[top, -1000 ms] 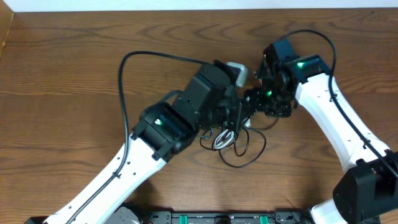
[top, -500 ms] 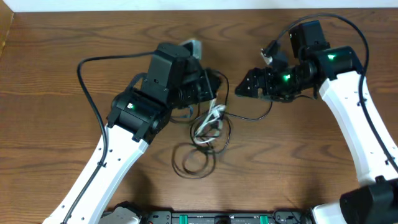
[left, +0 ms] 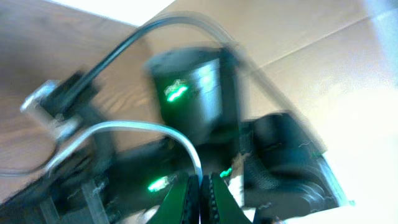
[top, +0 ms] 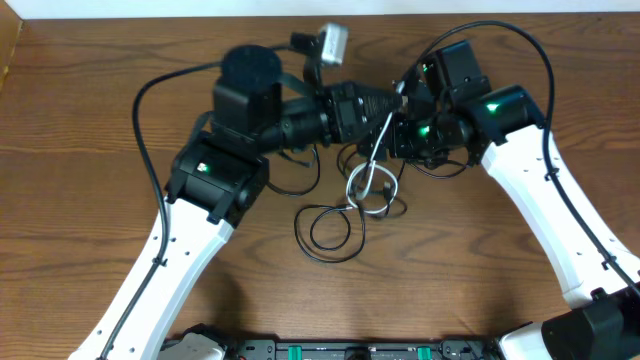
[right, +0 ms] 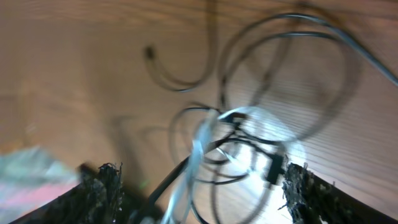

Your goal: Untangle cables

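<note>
Black cables (top: 298,228) loop slack on the tabletop (top: 90,150) at centre. From their tangle the white cable (top: 371,152) rises into the left claw (top: 392,103), pinched tight. Just right, the right claw (right: 202,186) stands wide over the tangle.

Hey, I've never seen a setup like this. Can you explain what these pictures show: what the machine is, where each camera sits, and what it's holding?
These are two white robot arms at a wooden table, each ending in a two-finger gripper. The wide picture looks down from above. The two blurry ones come from a camera on each wrist. On the table is a tangle of thin cords: a white cable looped with black cables. The left gripper is shut on the white cable and holds part of it up from the pile. The right gripper is open over the tangle, holding nothing.
</note>
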### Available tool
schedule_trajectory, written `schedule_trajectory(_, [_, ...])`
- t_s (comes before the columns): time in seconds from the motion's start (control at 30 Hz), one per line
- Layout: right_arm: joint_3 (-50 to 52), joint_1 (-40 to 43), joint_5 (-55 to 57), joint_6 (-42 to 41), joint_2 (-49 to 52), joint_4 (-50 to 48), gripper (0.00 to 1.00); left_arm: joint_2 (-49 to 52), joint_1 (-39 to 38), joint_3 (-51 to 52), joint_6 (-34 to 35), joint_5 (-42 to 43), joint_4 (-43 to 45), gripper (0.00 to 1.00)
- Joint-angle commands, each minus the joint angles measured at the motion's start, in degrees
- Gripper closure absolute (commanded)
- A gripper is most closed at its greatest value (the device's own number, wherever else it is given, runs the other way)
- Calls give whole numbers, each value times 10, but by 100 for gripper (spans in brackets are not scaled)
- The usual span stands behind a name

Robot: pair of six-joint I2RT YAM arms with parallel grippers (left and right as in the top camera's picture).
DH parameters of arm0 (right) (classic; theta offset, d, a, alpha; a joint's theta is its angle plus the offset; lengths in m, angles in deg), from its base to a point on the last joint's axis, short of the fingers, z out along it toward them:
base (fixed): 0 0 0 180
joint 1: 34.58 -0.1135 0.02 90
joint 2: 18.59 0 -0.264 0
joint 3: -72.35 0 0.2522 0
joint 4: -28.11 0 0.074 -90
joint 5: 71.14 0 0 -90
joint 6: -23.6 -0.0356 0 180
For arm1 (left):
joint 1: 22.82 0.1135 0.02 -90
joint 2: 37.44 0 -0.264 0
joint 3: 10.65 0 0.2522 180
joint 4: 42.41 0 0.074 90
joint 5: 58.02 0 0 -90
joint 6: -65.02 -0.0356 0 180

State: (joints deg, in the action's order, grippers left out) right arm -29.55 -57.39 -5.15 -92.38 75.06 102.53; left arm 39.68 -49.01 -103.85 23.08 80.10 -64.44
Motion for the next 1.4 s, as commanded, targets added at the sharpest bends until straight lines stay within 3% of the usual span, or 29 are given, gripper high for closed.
schedule_trajectory(0.0, [20,-4,140,-52,1,15,19,-17,36,-10,64,44,18,93])
schedule_trajectory(0.17, [31,28,265,-113,1,54,21,-22,116,-10,91,84,8,93])
schedule_trajectory(0.3, [31,73,171,-74,1,61,18,-21,190,-10,59,83,-111,93])
schedule_trajectory(0.43, [31,75,14,28,1,47,15,-19,213,-10,-14,-40,-269,93])
schedule_trajectory(0.5, [32,64,-17,52,1,49,11,-19,213,-10,-37,-125,-342,93])
schedule_trajectory(0.57, [35,45,-16,52,1,53,8,-19,213,-10,-58,-151,-377,92])
schedule_trajectory(0.7, [62,-12,-14,13,1,28,7,-19,213,-10,-99,-194,-410,93])
schedule_trajectory(0.87, [131,-85,-4,-80,1,-67,8,-19,213,-10,-99,-369,-487,93])
schedule_trajectory(1.03, [197,-159,-11,-93,1,-175,11,-19,213,-10,-99,-485,-541,92])
schedule_trajectory(1.37, [213,-220,51,-177,3,-194,20,-14,213,-5,-99,-503,-560,92])
